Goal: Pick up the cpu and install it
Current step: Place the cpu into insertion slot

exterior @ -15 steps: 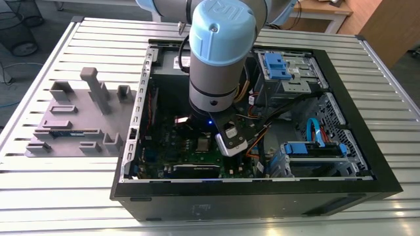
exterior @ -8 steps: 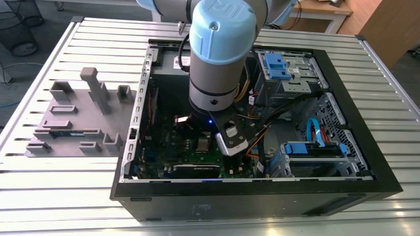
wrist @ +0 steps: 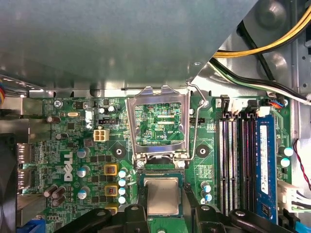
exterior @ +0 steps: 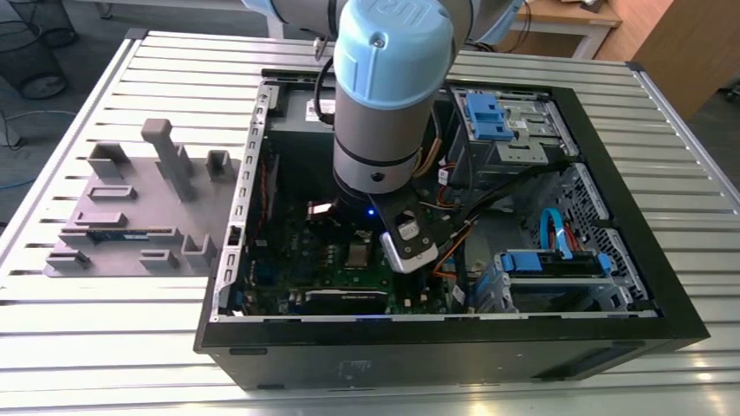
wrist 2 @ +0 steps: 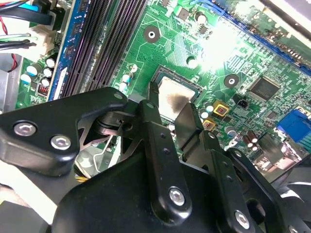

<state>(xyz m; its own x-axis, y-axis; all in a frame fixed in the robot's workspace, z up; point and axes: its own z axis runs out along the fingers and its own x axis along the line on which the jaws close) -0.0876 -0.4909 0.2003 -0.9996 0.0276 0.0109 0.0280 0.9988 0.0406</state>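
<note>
- The gripper [wrist 2: 170, 104] is held inside the computer case [exterior: 463, 355], mid-frame in the exterior view, right over the cpu [wrist: 162, 195]; whether it is gripped cannot be told.
- The cpu is seated on the motherboard [wrist: 210, 167], beside the load frame [wrist: 130, 124] swung open for access.

Slatted silver metal worktop with two things resting on it.
The worktop [exterior: 116, 347] is made of long aluminium slats with grooves between them, running across the exterior view. A large open black computer case [exterior: 463, 355] lies on its side over the middle and the exterior view's right, its open side facing up. Just beside the case, toward the exterior view's left, a flat grey plastic tray [exterior: 81, 208] with upright posts and blocks sits on the slats. Bare slats show around both.
</note>
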